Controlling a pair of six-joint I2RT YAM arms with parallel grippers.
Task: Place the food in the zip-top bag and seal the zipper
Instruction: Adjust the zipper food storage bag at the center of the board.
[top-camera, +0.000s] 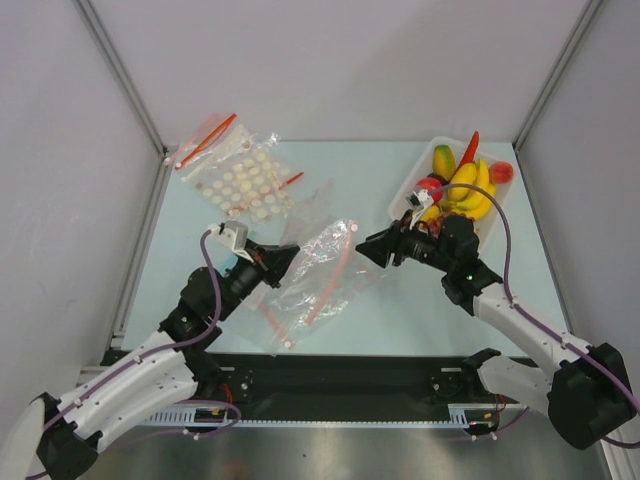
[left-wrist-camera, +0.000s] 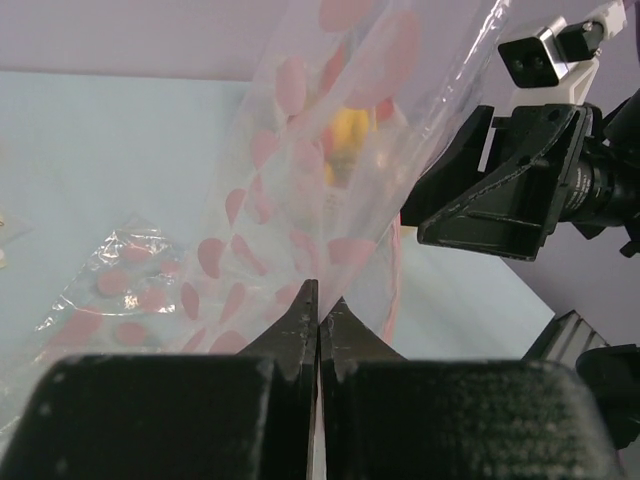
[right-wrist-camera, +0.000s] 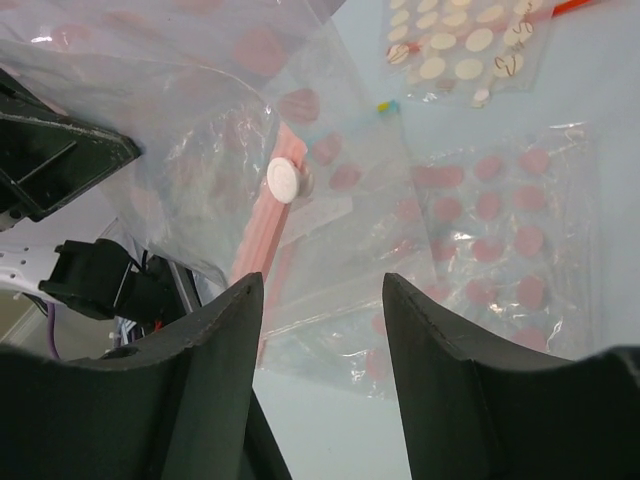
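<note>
Two grippers are seen from above meeting at a crinkly clear plastic zip-top bag (top-camera: 310, 255) in mid-table, its thin pink-red zipper (top-camera: 335, 272) running across it; the left gripper (top-camera: 282, 262) is at the bag's left edge, the right gripper (top-camera: 372, 248) just beside its right edge; the small glossy toy food (top-camera: 465, 185) is heaped in a pale tray (top-camera: 398, 205) at the far right, none of it bagged.

From the left wrist, the fingers are seen pressed together on the film, which is raised upright ahead.

From the right wrist, the jaws are seen apart with nothing between them; the zipper and its white round slider (right-wrist-camera: 285, 181) lie just ahead (pink blots on the film may belong to another bag behind; it cannot be told).

The film is judged light, limp and slippery; the stiffer zipper edge is judged the surer place to be gripped.
</note>
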